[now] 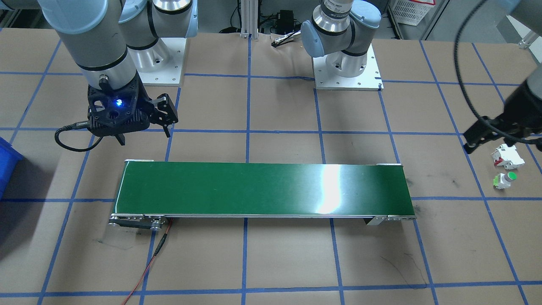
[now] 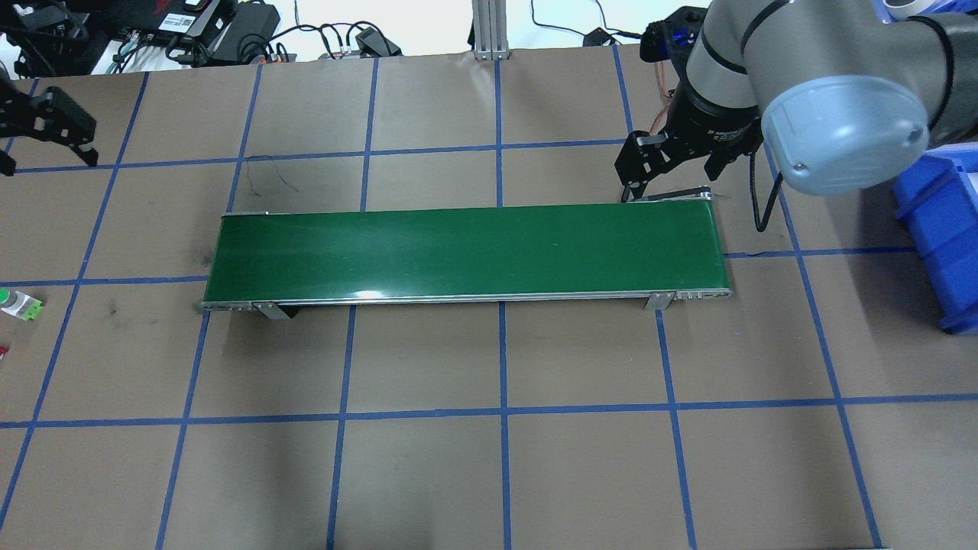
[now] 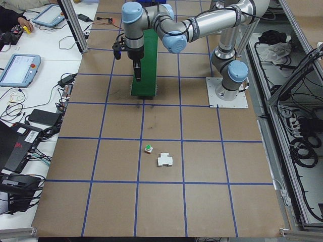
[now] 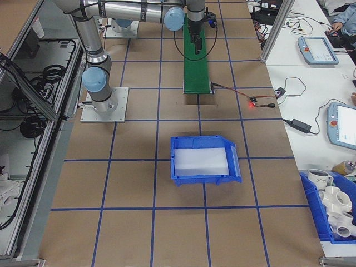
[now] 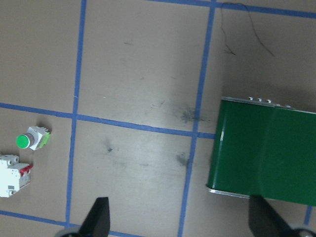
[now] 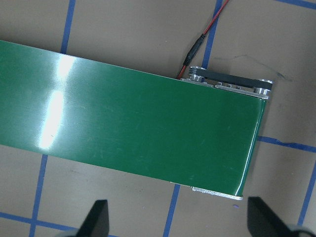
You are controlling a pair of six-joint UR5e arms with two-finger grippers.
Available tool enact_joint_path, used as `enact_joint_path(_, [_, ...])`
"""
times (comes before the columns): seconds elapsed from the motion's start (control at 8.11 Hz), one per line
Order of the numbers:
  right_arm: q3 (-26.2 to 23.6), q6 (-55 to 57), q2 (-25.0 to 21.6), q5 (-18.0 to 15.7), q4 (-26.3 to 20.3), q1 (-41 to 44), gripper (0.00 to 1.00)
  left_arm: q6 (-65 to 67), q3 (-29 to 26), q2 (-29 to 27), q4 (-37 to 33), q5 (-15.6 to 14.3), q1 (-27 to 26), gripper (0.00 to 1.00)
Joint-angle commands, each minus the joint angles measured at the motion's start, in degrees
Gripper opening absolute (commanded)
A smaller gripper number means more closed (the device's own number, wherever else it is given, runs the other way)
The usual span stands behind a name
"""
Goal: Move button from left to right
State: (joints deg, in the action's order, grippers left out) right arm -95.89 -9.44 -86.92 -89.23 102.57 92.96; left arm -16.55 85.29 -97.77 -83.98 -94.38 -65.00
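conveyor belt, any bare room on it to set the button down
The whole conveyor belt top is bare end to end. Crowded only off its left end, where the button lies apart from the white breaker, near the left gripper.

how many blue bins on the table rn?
2. One blue bin sits open on the robot's right end of the table; a second, holding white fittings, sits at the table's corner. Others may be out of view.

robot lab: taped grid table [image 2: 535, 458], teach pendants [image 4: 317, 50].
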Motion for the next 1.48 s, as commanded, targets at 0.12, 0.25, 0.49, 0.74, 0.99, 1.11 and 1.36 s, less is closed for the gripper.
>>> enact_joint_path(0.12, [0.00, -0.05, 0.00, 0.10, 0.08, 0.02, 1.00, -18.46, 0.23, -5.40, 6.52, -0.10, 13.65, 1.00])
enact_joint_path(0.25, [0.00, -0.22, 0.08, 0.02, 0.00, 0.02, 1.00, -24.60, 0.23, -7.33, 6.98, 0.33, 16.98, 1.00])
enact_joint_path(0.49, [0.00, -0.14, 0.08, 0.10, 0.08, 0.02, 1.00, -32.27, 0.32, -11.37, 9.87, 0.42, 22.18, 1.00])
enact_joint_path(0.74, [0.00, -0.14, 0.08, 0.11, 0.26, 0.02, 1.00, -42.45, 0.32, -15.68, 13.91, 0.42, 24.30, 1.00])
enact_joint_path(0.99, [0.00, -0.23, 0.08, 0.02, 0.17, 0.02, 1.00, -47.86, 0.49, -19.46, 14.28, 0.68, 25.19, 1.00])
enact_joint_path(1.11, [0.00, -0.23, 0.17, 0.10, 0.43, 0.02, 1.00, -48.13, 0.67, -20.87, 15.33, 0.60, 25.28, 1.00])
enact_joint_path(1.36, [0.00, -0.23, 0.26, 0.11, 0.44, -0.06, 1.00, -53.19, 0.67, -22.90, 16.21, 0.60, 25.28, 1.00])
